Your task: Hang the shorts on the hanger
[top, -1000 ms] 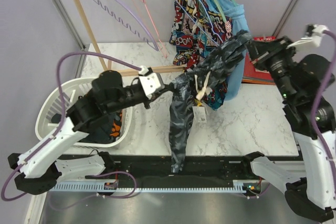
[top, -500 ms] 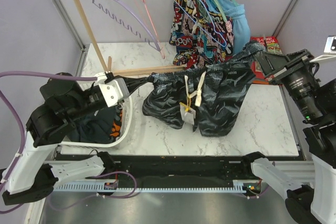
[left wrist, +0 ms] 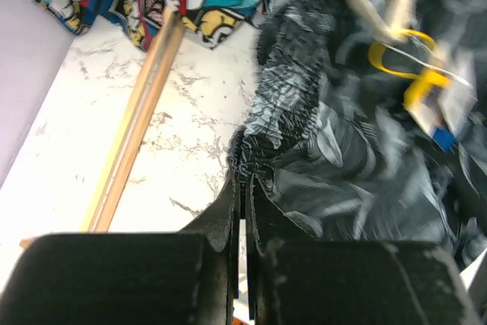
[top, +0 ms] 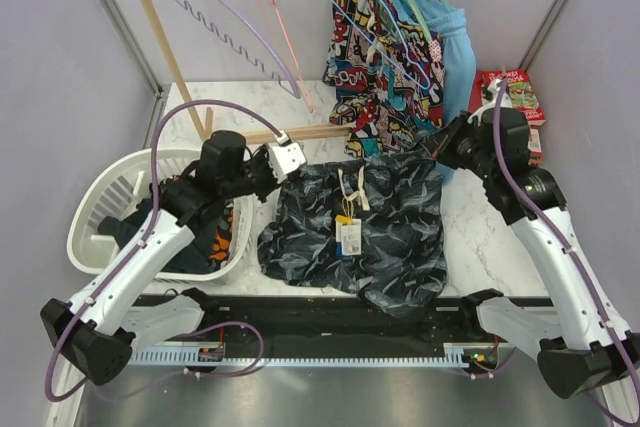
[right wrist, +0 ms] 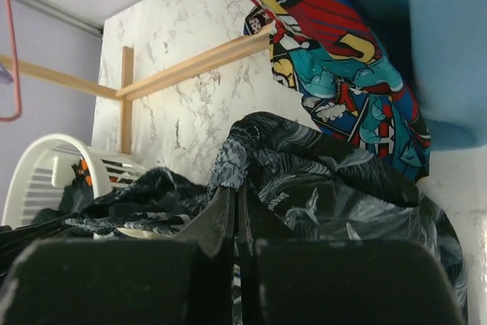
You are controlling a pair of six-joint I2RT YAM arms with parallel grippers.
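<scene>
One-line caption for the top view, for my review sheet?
Left gripper and right gripper pinch the shorts by the waistband, spread on the table.

Left claw [left wrist: 242,188] pinching shorts [left wrist: 358,150] edge, marble table [left wrist: 183,119], wooden rail [left wrist: 137,119]

Robot lab: walled marble table [top: 480,252]

One pair of shorts [top: 360,232], one basket [top: 100,197], two hung garments [top: 375,37], two bare hangers [top: 230,32].
</scene>
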